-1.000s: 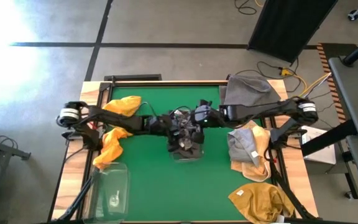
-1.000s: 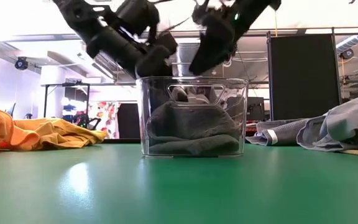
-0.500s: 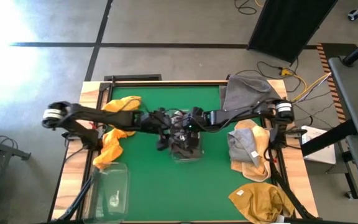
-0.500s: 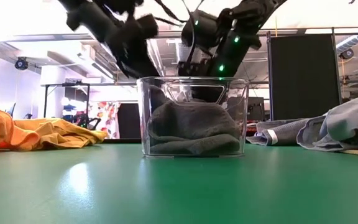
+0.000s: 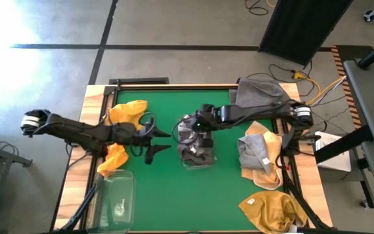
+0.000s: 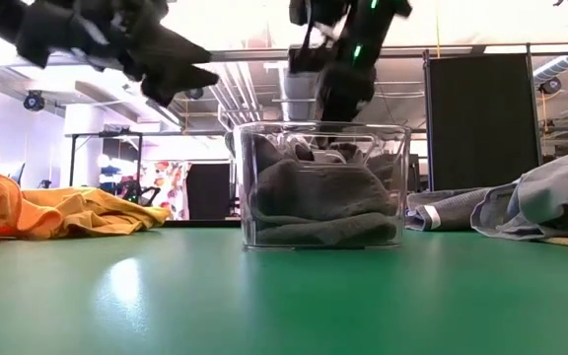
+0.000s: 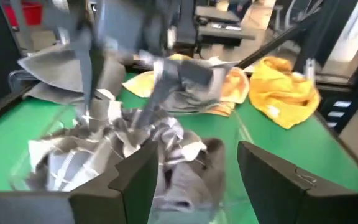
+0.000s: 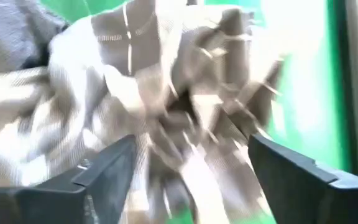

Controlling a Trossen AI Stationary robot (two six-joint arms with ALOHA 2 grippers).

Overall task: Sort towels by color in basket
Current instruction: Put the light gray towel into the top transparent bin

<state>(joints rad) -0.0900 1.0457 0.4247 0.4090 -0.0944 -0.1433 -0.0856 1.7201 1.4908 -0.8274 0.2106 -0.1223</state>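
Observation:
A clear plastic basket [image 5: 197,151] [image 6: 323,185] stands mid-table, filled with dark grey towels [image 6: 314,202] and, on top, a grey-and-white checked towel [image 7: 104,143] [image 8: 166,93]. My right gripper [image 5: 197,130] [image 6: 338,97] [image 8: 191,168] hangs open right over the basket's mouth, fingers pointing down at the checked towel. My left gripper [image 5: 160,142] [image 6: 180,77] [image 7: 191,168] is open and empty, raised above the table left of the basket. Orange towels [image 5: 125,110] [image 6: 67,212] lie at the table's left. My right gripper stands open over the checked towel, coming from above. I cannot tell whether its fingertips [image 7: 86,93] touch the cloth.
A second clear basket [image 5: 115,195] sits at the near left corner. A grey towel [image 5: 258,97] drapes over the far right corner, and a grey-and-orange pile [image 5: 258,156] lies at the right edge. A mustard towel [image 5: 271,211] is near right. Bare green mat [image 5: 174,195] lies in front.
My left gripper has drawn out of the basket, up and toward the table's left edge. My right gripper has stayed over the basket, sinking a little. The basket has slid slightly toward the table's right.

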